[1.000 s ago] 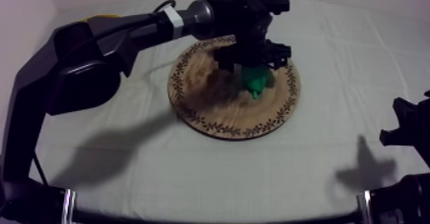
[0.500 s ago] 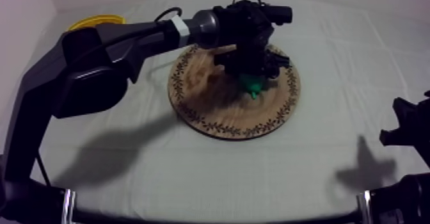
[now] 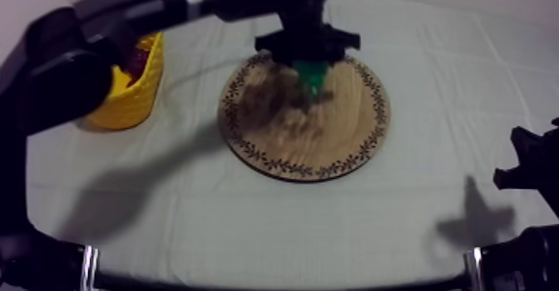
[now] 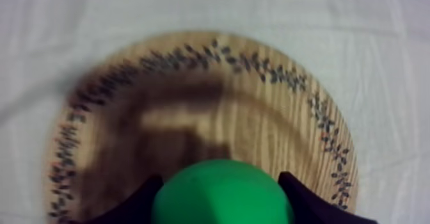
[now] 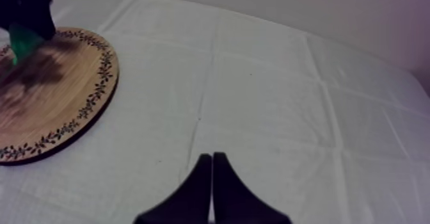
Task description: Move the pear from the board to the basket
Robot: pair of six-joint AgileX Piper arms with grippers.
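Grey-white tablecloth as work surface. Pick-up judged done: pear clamped between fingers of left gripper, held above wooden board. Outstanding: transfer to yellow basket at table's left, then release. Right gripper pinched to narrow wedge, empty, idle.

Nothing readable here, tbh: no letters, numbers, logos or labels on anything. The closest thing to a marking is the leafy pattern running round the rim of the wooden board, and that's just ornament, not writing. The yellow basket has plain walls too.
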